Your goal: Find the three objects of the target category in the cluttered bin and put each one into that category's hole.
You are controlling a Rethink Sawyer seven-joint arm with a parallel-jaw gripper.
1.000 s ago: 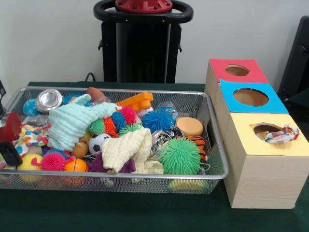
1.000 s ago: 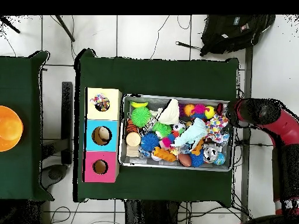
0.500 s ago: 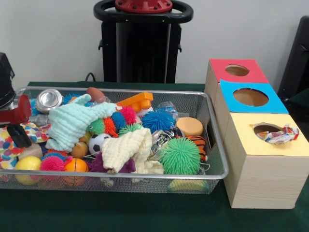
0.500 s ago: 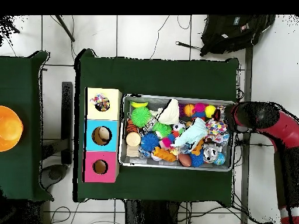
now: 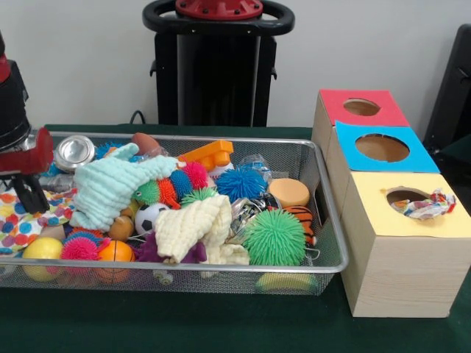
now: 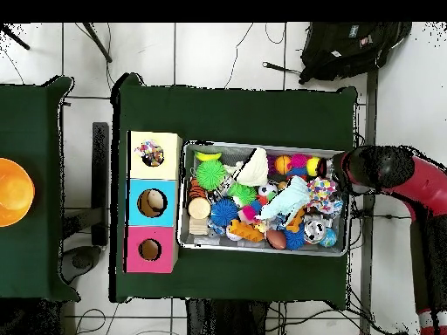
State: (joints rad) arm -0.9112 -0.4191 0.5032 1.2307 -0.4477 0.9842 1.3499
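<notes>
A: What had changed over the last second?

B: The red and black gripper [image 5: 29,198] had risen at the left end of the silver wire-mesh bin [image 5: 221,141] as the front view had it. A second earlier it sat low among the toys; at this moment it hung higher, its tip just above the white polka-dot cloth [image 5: 22,220].

A: Was it carrying anything?

B: No. Only its edge showed in the front view, and the overhead view hid it under the arm, so whether it was spread or pressed together stayed unclear, but it looked empty. The cloth lay flat in the bin's corner and did not look lifted.

A: What did that mean for the task?

B: Probably a pick attempt that came up empty, or a pause before another descent. A crumpled patterned piece of fabric [image 5: 427,206] sat half in the yellow-topped wooden box's hole [image 5: 406,195], which suggested that cloths were the category.

A: And the other candidates?

B: The mint-green towel [image 5: 110,187] lay just beside the gripper, towards the bin's middle. The cream waffle cloth [image 5: 193,228] lay further along, near the front wall. The yellow hole stood well apart, beyond the bin's opposite end.
</notes>
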